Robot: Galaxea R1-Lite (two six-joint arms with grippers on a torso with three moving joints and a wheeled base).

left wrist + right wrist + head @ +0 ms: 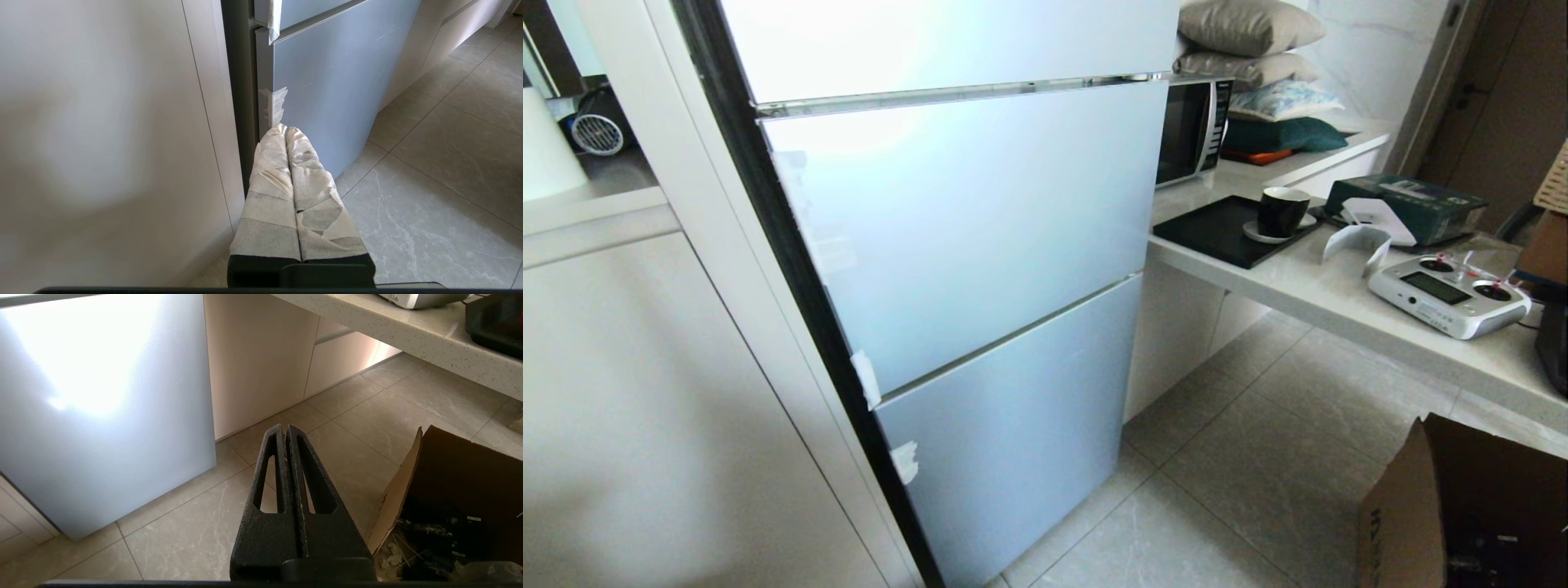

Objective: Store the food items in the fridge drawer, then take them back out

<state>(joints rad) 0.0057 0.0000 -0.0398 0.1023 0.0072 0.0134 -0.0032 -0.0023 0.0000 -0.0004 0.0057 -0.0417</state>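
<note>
Your left gripper [285, 130], fingers wrapped in pale tape and pressed together empty, hangs low with the fridge's [980, 245] bottom door [327, 81] just ahead of its tips. Your right gripper [284, 428], bare black jaws also shut on nothing, hangs over tiled floor [367, 416], an open cardboard box [449, 490] beside it. All fridge doors are closed, so the drawer and food items are hidden.

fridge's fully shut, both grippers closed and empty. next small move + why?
Probably bring the left gripper up to the taped edge of a fridge door to start opening it. Every fridge panel is closed, no drawer or food shows, and this gripper already sits low beside that edge. The right gripper hangs over the floor.
</note>
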